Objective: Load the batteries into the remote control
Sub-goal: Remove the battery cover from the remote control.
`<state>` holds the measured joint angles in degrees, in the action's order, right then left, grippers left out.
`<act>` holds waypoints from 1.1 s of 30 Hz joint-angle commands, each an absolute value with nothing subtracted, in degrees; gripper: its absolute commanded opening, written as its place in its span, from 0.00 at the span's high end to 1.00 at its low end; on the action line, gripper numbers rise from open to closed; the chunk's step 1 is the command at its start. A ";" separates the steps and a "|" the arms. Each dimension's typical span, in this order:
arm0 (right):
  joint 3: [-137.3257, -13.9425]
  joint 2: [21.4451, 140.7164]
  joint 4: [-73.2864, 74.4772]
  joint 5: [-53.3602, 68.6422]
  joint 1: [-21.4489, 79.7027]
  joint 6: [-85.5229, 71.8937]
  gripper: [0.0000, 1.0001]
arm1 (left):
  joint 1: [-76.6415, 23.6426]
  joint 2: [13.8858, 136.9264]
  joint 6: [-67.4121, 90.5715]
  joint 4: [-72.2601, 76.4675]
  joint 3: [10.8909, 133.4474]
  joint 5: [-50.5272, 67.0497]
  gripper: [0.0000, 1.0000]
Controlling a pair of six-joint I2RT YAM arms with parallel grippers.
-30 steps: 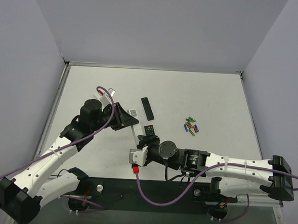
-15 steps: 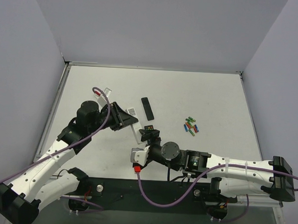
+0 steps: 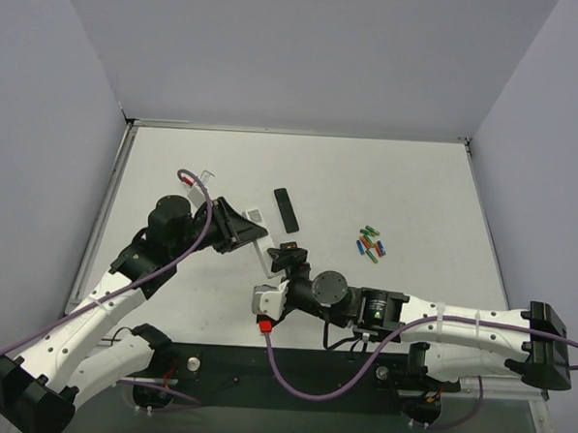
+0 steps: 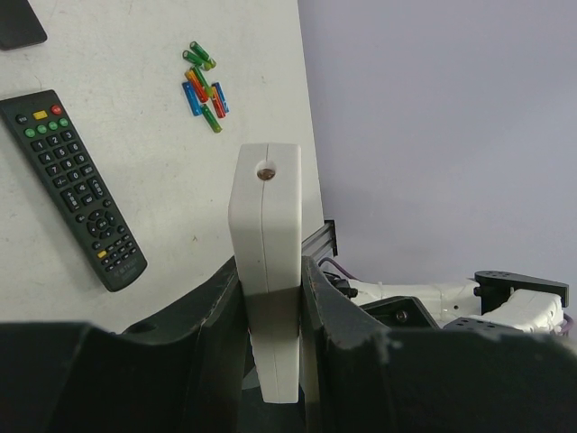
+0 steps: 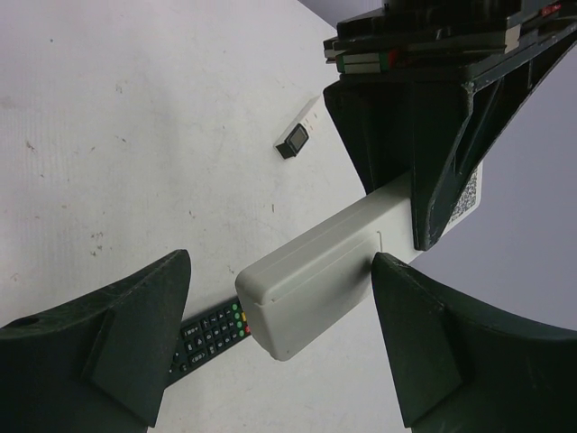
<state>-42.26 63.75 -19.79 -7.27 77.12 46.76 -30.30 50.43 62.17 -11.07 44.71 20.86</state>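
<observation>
1. Step-wise, I'd say this is the "get the remote ready" bit and not actual loading yet. The batteries (image 3: pixel 370 245) are all lying in a little pile on the table (image 3: pixel 397 183), well off to the right of both grippers, and none of them is in a gripper.
2. The white remote (image 4: pixel 264 207) is up off the table. The left gripper (image 4: pixel 270 298) is pinching it by its two wide faces near one end, so it sticks out edge-on from between the fingers.
3. The right gripper (image 5: pixel 278 298) is spread wide, with one finger on each side of the remote's free end. From the wrist view there's a clear gap only on the left, so it's around the remote but not gripping it.
4. My guess for the next move is that the right gripper either takes that free end or works on the back cover. It needs to line up square with the remote and close gently while the left one holds steady, or the remote will twist in the left pinch.
5. I can't tell from any view whether the battery bay is open or which face it's on (the remote only shows plain white sides and a QR-code label).
6. There's also a black remote (image 4: pixel 74 191) flat on the table just below the right gripper, between the held remote and the batteries. It could get bumped if the arm dips.
</observation>
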 commanded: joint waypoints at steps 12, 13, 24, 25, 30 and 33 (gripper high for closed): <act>-48.34 66.36 -13.10 -3.43 75.24 47.64 0.24 | -30.67 51.94 57.40 -14.67 50.71 23.90 1.00; -48.43 66.44 -12.92 -3.34 75.06 47.55 0.24 | -30.67 52.12 57.22 -14.94 50.97 24.08 1.00; -49.57 67.59 -8.26 -0.79 74.09 46.32 0.33 | -30.59 52.91 56.86 -14.86 52.47 25.49 1.00; -49.57 67.85 -8.09 -0.53 74.18 45.88 0.35 | -30.59 52.91 56.95 -14.51 52.38 25.49 1.00; -49.04 68.20 -8.44 1.13 74.44 45.09 0.38 | -30.59 53.35 58.09 -12.92 52.03 26.10 1.00; -49.13 68.64 -8.09 1.58 74.79 44.83 0.42 | -30.59 53.44 58.53 -12.22 51.94 26.45 1.00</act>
